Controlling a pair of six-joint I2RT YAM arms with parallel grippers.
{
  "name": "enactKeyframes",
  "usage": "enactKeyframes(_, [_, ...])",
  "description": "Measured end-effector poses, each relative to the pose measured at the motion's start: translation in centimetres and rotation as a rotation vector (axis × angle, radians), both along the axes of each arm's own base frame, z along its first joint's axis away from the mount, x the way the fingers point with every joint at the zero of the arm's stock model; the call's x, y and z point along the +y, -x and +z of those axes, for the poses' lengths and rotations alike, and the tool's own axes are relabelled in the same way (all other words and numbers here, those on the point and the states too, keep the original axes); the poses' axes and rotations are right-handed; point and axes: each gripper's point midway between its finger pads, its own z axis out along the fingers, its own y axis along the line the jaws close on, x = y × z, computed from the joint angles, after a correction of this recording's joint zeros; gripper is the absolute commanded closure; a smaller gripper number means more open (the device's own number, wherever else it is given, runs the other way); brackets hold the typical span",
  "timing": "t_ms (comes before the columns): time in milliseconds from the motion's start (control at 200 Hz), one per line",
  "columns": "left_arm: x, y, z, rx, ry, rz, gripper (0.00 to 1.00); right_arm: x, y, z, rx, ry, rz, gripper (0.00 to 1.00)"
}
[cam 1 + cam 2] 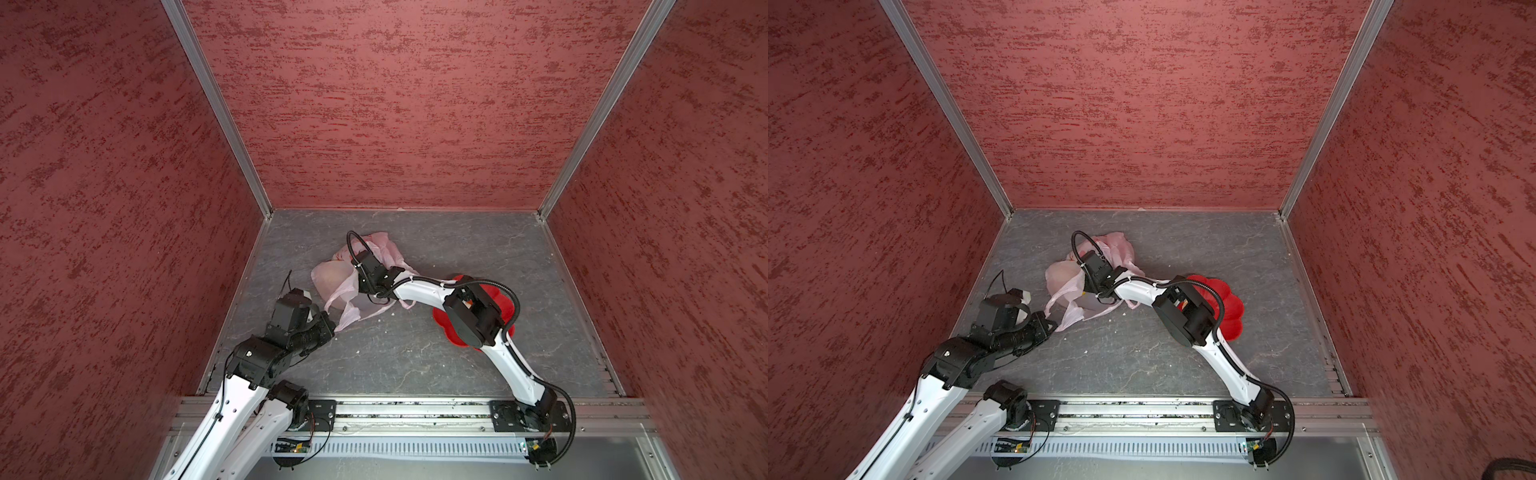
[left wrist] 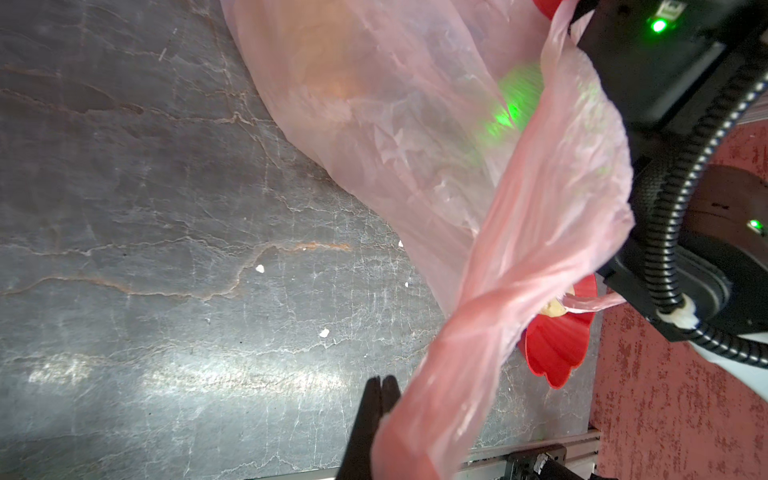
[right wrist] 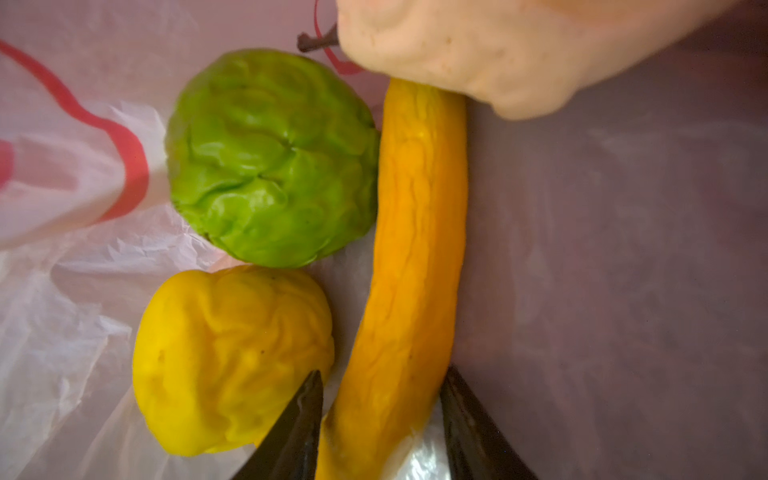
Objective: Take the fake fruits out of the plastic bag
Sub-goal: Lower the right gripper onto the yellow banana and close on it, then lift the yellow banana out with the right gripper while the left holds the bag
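Plastic bag (image 1: 332, 278), pinched by left end effector (image 2: 381, 384), holds banana (image 3: 415, 249) straddled by parted right end effector (image 3: 384, 372).

Colours and patterns, table lot

- plastic bag (image 1: 332, 278): translucent pale pink, red printed curves
- banana (image 3: 415, 249): orange-yellow
- ball (image 3: 270, 158): green
- round fruit (image 3: 232, 357): bright yellow
- lumpy fruit (image 3: 478, 41): pale beige
- dish (image 1: 1229, 309), right of bag: plain red
- table (image 1: 457, 249): dark grey, pale veining
- walls (image 1: 395, 104): red, darker mottled streaks

Red textured walls (image 1: 395, 104) w/ grey stone floor (image 1: 457, 257).

Robot lab cell, red-textured walls (image 1: 395, 104) (aluminium-framed), slate floor (image 1: 457, 249)
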Motion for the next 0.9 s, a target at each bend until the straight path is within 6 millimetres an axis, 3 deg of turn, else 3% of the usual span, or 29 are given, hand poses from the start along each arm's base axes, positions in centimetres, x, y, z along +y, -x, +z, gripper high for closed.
enactKeyframes(200, [-0.4, -0.2, 0.0, -0.003, 0.006, -0.022, 1.00, 0.4, -0.4, 0.0, 0.007, -0.025, -0.022, 0.72])
enactKeyframes(436, [-0.4, -0.3, -0.2, 0.003, -0.003, -0.022, 1.00, 0.4, -0.4, -0.1, -0.002, -0.040, -0.028, 0.80])
enactKeyframes(897, [-0.5, -1.1, -0.5, 0.012, -0.017, -0.019, 1.00, -2.2, 1.0, 0.9, 0.006, -0.025, -0.038, 0.83])
